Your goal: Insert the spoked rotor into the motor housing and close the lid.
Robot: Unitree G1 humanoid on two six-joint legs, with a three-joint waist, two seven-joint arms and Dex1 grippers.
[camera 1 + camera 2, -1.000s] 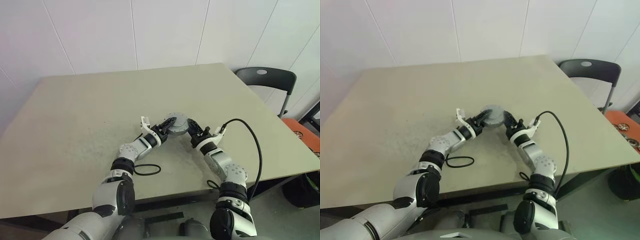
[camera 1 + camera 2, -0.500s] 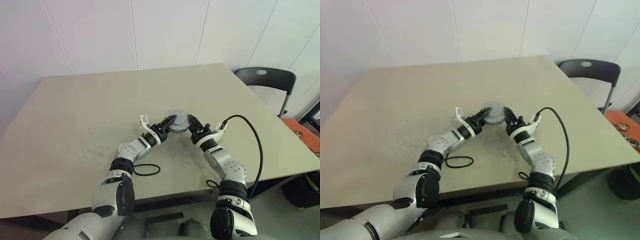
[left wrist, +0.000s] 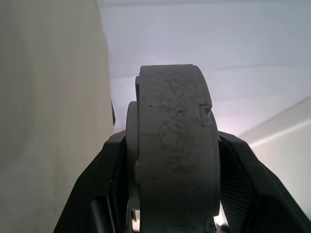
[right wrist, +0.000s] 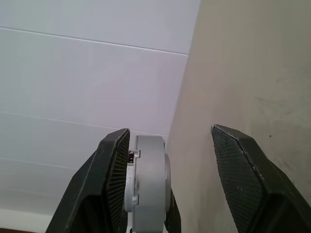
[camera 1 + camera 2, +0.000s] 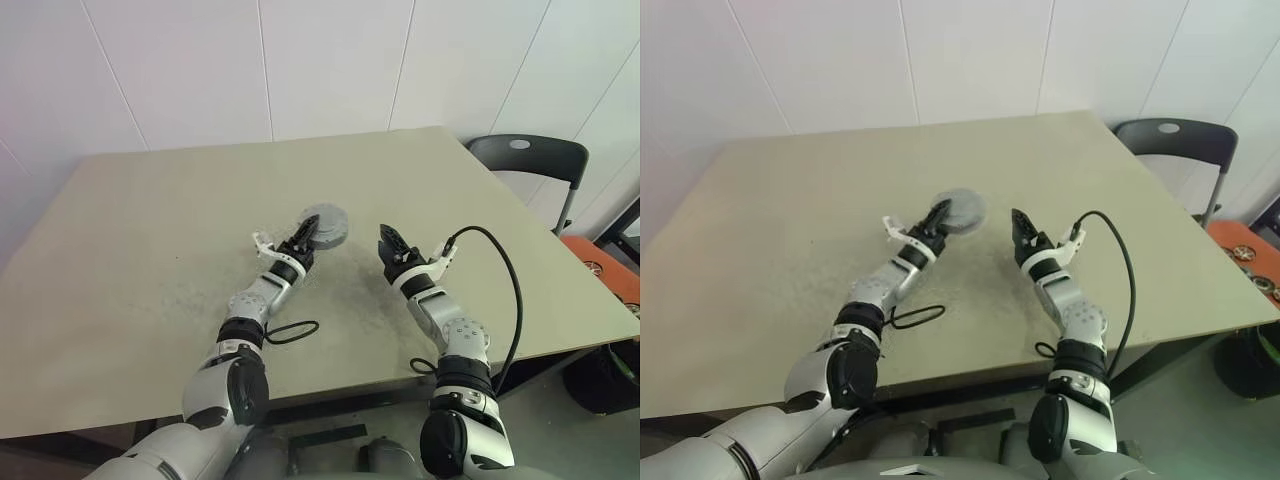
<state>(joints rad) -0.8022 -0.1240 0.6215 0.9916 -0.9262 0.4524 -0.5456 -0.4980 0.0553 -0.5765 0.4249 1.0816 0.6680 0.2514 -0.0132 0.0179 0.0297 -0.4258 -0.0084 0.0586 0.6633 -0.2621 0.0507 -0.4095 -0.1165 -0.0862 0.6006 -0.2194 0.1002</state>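
A thick round grey unit, the motor housing (image 5: 329,227), is held flat above the table (image 5: 130,230), near the centre. My left gripper (image 5: 308,232) is shut on it, with its black fingers (image 3: 104,184) clamping both flat sides. A thinner grey disc, apparently the lid (image 3: 130,145), sits flush against one side. The spoked rotor is hidden. My right gripper (image 5: 387,239) stands open a little to the right of the housing and holds nothing. In the right wrist view the housing (image 4: 148,184) shows beyond one finger (image 4: 114,179).
A black cable loop (image 5: 293,332) lies on the table near my left forearm. Another black cable (image 5: 510,280) arcs off my right wrist. A dark chair (image 5: 530,158) stands past the table's right edge, and orange items (image 5: 600,255) lie lower right.
My right gripper has opened and let go of the grey housing. The left gripper has carried the housing away to the left and farther back.
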